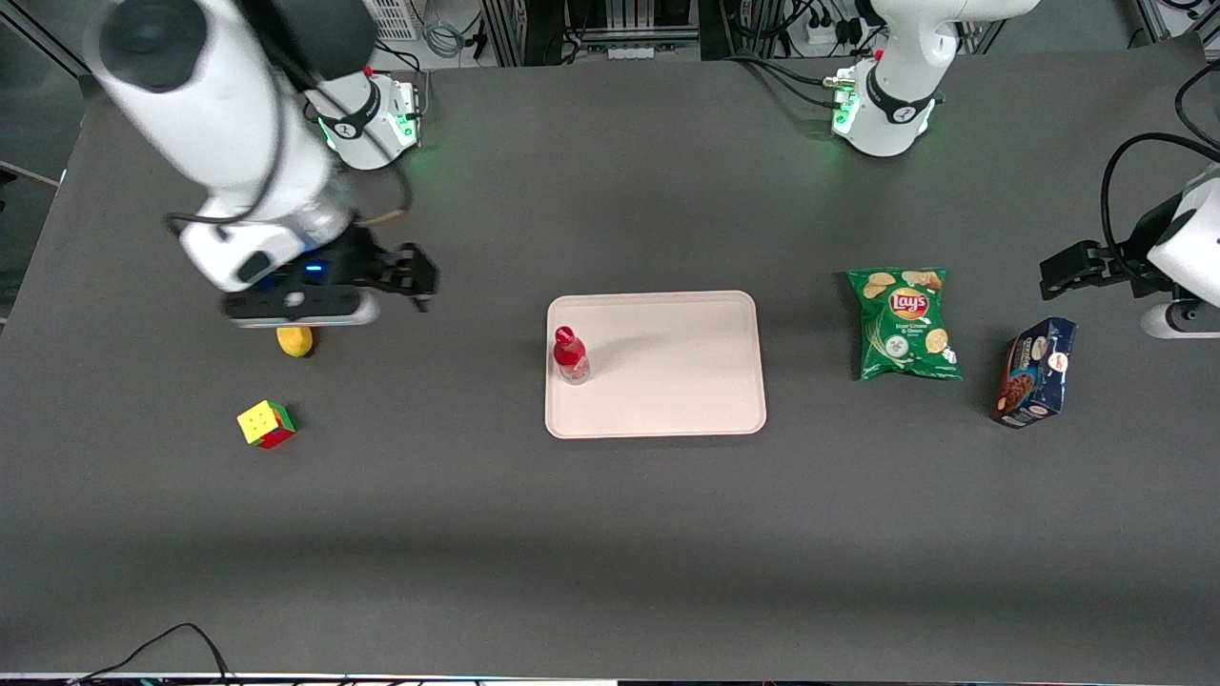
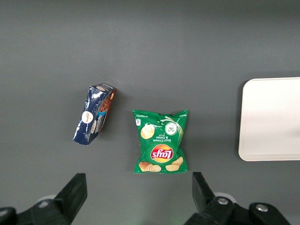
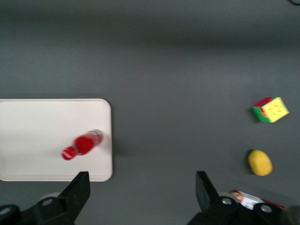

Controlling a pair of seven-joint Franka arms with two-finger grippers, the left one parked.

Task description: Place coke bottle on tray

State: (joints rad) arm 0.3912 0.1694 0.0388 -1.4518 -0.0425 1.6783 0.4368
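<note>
Coke bottle (image 1: pixel 570 354) stands upright on the tray (image 1: pixel 667 400), near its working-arm edge. The claw (image 1: pixel 412 278) hangs open and empty, well apart over the worktop (image 1: pixel 610 534). Bottle looks light, tippy and slick, so I'd grab mid-wrap.

The coke bottle (image 1: pixel 571 354) stands on the tray (image 1: pixel 667 400) at frame centre, near its left rim. The tool (image 1: pixel 405 276) hangs upper left, fingers apart, above the table (image 1: pixel 610 534). Chips bag (image 1: pixel 904 324) lies right of the tray.

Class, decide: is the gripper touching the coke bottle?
Apart. The front view shows bare table between the gripper, jaws open, and the coke bottle standing on the tray.
</note>
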